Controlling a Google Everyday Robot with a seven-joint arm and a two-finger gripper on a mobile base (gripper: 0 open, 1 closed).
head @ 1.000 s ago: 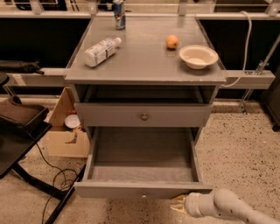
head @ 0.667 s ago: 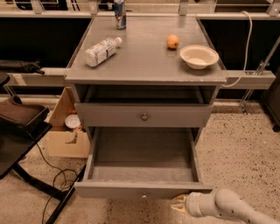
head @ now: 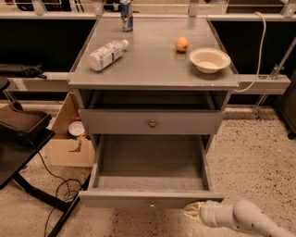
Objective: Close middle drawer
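Observation:
The middle drawer is pulled far out of the grey cabinet. It is a long shallow grey box, empty inside, with a low front panel and a small round knob. My gripper comes in from the lower right on a white arm. Its pale fingertips are together, at the right end of the drawer's front panel, just below its lower edge. It holds nothing. Above the open drawer, a taller-fronted grey drawer with a like knob is pushed in.
On the cabinet top lie a plastic bottle, an orange, a white bowl and a can. A cardboard box and a black stand with cables are on the left. Speckled floor is on the right.

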